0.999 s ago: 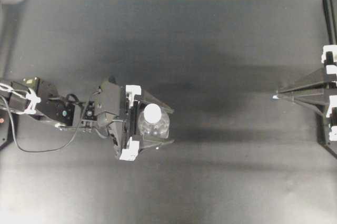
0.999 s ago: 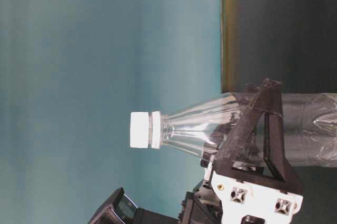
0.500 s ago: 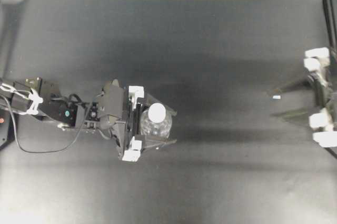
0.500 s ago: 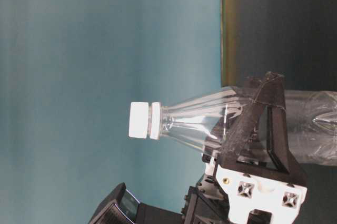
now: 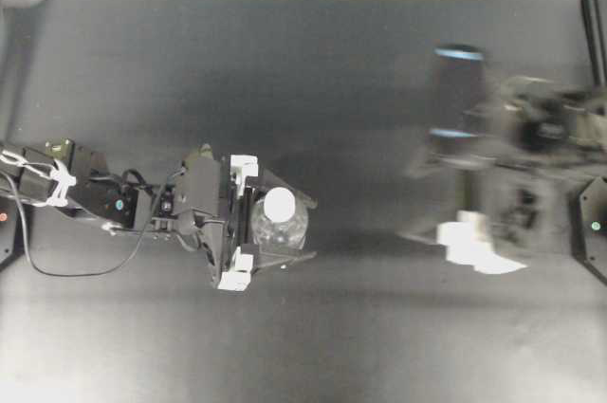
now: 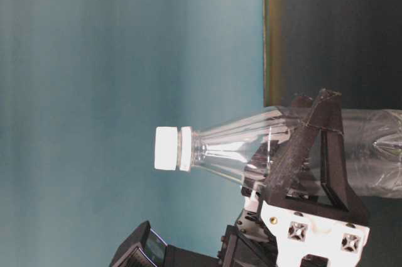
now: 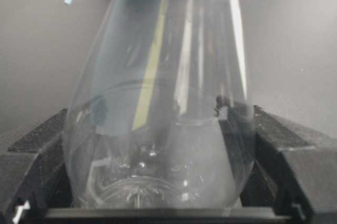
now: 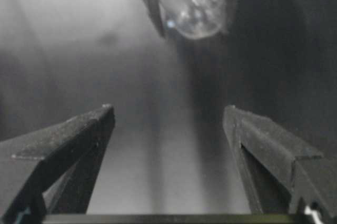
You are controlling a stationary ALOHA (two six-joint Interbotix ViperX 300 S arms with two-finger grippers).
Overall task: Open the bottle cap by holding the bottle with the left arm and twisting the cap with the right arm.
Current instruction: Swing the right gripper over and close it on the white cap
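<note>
Right gripper (image 8: 168, 116): moved in from right edge, motion-blurred, jaws now wide, empty. Left gripper (image 5: 285, 229): unchanged, reaching level, clamped on upright bottle (image 5: 277, 223), bottle cap (image 5: 279, 202) on.

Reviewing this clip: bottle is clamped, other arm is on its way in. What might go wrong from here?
1. The right claw is blurred mid-swing overhead; arriving fast, it may knock the bottle instead of straddling the white cap.
2. The left claw grips only the bottle's rounded upper body, so twisting could spin the clear plastic between its fingers.
</note>
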